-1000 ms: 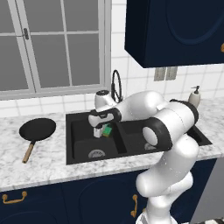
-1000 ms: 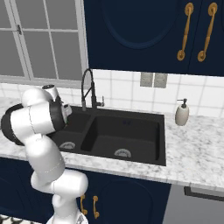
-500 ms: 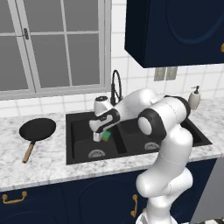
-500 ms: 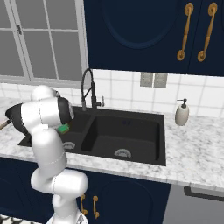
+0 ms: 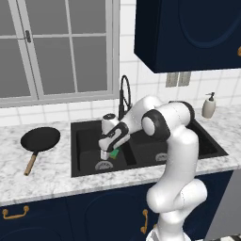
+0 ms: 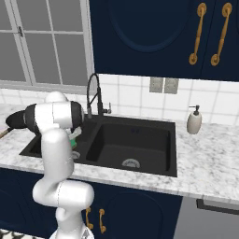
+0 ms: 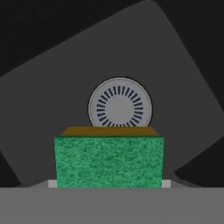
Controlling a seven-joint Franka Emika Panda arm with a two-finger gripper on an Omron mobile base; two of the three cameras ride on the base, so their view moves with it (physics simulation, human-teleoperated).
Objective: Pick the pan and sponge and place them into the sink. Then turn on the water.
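My gripper [image 5: 108, 153] is shut on the sponge [image 5: 115, 152], a small green block with a brown back. It hangs low inside the left basin of the black sink [image 5: 74, 130], just above the round silver drain [image 5: 104, 165]. Seen from the hand, the sponge [image 7: 109, 161] sits between the fingers with the drain [image 7: 120, 108] right behind it. From the right base, a bit of green sponge [image 6: 73, 141] peeks out beside the arm. The black pan [image 5: 40, 140] with its wooden handle lies flat on the marble counter, left of the sink.
The tall black arched faucet [image 5: 124, 90] rises behind the sink's divider. A soap dispenser [image 5: 208, 105] stands on the counter at the back right. A dark blue wall cabinet [image 5: 188, 33] hangs over the right side. The right basin [image 6: 135, 144] holds nothing.
The arm has moved down, carrying the sponge from higher over the left basin to low over its drain. The pan has stayed put.
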